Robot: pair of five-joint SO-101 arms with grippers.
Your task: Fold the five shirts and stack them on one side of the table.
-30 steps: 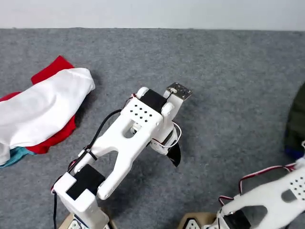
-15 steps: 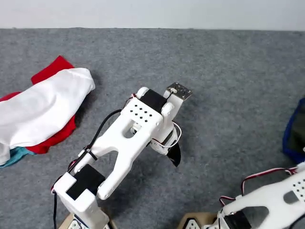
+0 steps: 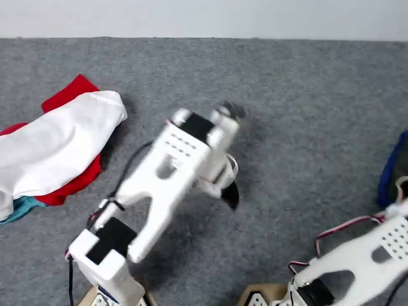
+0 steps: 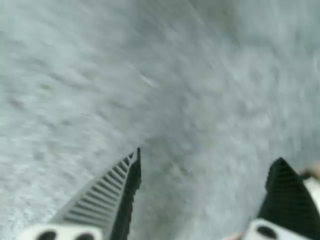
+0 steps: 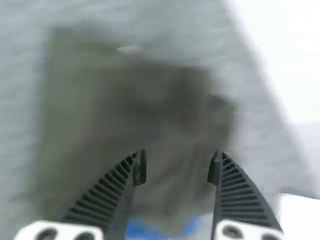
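Over at nine o'clock on the grey table lies a loose pile. A white shirt is on top, a red shirt sticks out from under it toward twelve, and a bit of teal shirt peeks out toward six. At three o'clock, right at the table's edge, sits a dark shirt with blue cloth against it; whether the blue is under or beside it I cannot tell. The left gripper hangs over bare table near the middle, fingers spread wide and holding nothing. The right gripper hangs just above the dark shirt, fingers apart with nothing between them.
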